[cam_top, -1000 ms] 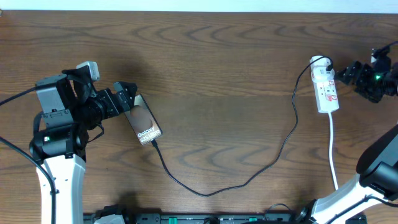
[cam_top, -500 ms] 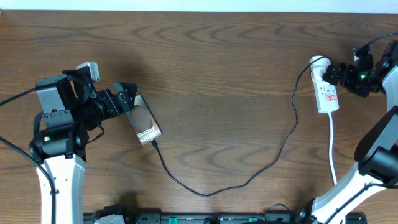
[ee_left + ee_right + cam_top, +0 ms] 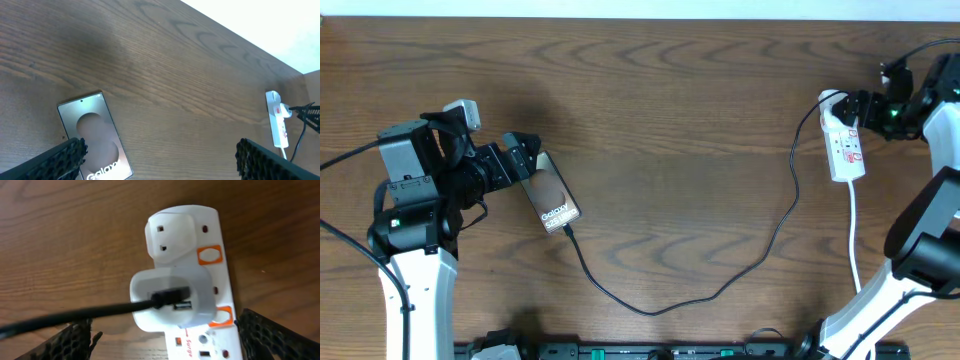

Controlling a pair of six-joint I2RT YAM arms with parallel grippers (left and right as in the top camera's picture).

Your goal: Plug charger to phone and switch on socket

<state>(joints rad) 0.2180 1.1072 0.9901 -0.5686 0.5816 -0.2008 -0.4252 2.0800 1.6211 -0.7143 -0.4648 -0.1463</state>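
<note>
The right end effector (image 3: 866, 107), fingers spread and empty, has closed in to just beside the socket (image 3: 844, 147), so the switch press looks next, while the charger (image 3: 720, 285) appears already plugged into the phone (image 3: 552, 196), which lies on the counter (image 3: 670, 120) just ahead of the open left end effector (image 3: 525, 155); no container shows.

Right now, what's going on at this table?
Two robot arms are setting up a phone charge. The left gripper sits at the top end of the phone, jaws open. A black cable runs from the phone's bottom end, where it looks plugged in, to the white adapter on the power strip. The right gripper hovers at that strip, jaws open. Whether its switch is on cannot be told.
</note>
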